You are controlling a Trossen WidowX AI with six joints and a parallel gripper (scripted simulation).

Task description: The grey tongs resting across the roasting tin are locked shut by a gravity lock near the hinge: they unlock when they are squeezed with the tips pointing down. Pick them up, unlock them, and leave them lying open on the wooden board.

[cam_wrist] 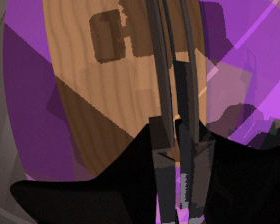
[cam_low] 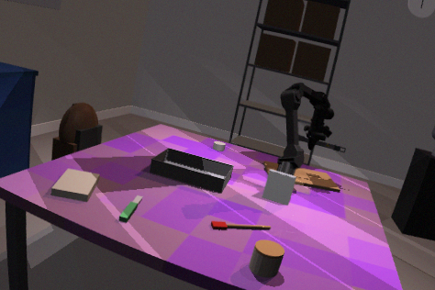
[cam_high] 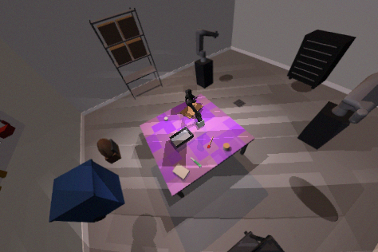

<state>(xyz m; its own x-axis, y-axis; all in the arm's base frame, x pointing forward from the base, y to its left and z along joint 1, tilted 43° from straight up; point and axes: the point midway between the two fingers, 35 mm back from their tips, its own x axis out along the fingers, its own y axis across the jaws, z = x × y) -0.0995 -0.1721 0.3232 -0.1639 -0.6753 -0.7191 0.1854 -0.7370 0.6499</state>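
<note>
The grey tongs (cam_low: 336,147) (cam_wrist: 161,60) are held in the air above the table. My gripper (cam_low: 319,139) (cam_wrist: 164,127) is shut on them. In the exterior view they lie nearly level, a little lower toward the right. In the wrist view their long arms run close together, with a narrow gap. Whether the lock is on is too small to tell. The wooden board (cam_low: 327,177) (cam_wrist: 101,100) (cam_high: 184,112) lies below with shadows on it, partly hidden by the arm in the exterior view. The roasting tin (cam_low: 188,176) (cam_high: 186,142) stands on the table, with nothing across it.
The arm's pale base block (cam_low: 279,187) stands between tin and board. A small white cup (cam_low: 219,146) is behind the tin. A red-ended brush (cam_low: 219,225), a wooden-lidded jar (cam_low: 266,265), a green marker (cam_low: 128,211) and a beige block (cam_low: 74,183) lie nearer the front.
</note>
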